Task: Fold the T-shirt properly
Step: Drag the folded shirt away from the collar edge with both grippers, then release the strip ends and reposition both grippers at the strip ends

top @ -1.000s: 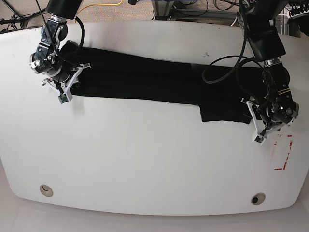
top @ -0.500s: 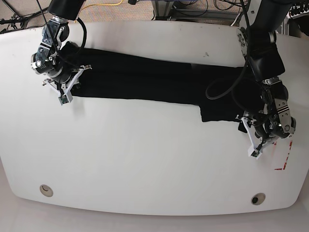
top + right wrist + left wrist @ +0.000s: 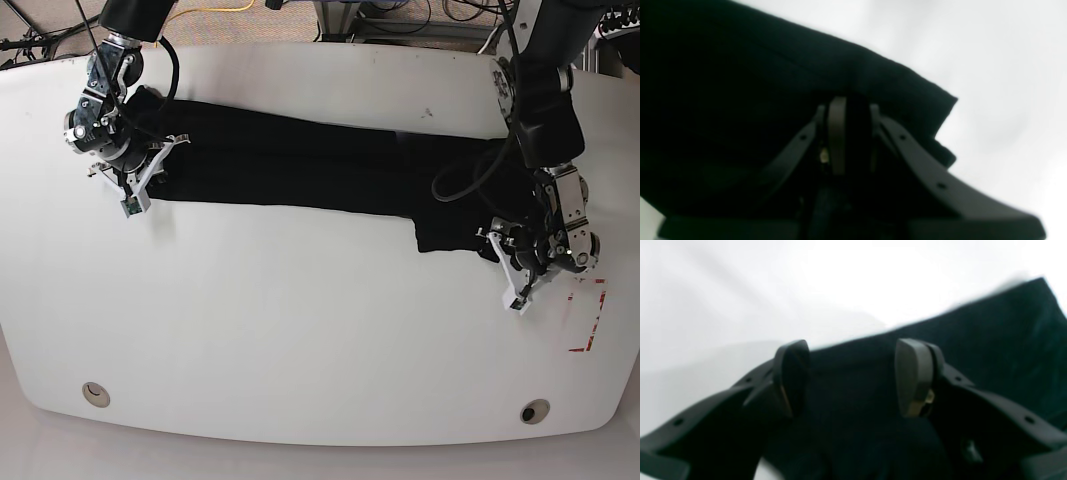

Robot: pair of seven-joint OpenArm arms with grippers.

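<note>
Base view shows the right gripper point(image 3: 150, 172) pinching the T-shirt point(image 3: 300, 165) while the left gripper point(image 3: 508, 262) gapes (nothing held), so seat its jaws over the hem before closing.

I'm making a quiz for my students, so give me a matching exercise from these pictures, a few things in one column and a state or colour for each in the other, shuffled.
Column one:
1. left gripper
2. right gripper
3. T-shirt
4. table

Column two:
A. white, rounded edge
B. shut on black cloth
C. black, lying in a long band
D. jaws apart over the cloth's edge

Pairs: 1-D, 2-B, 3-C, 4-A
</note>
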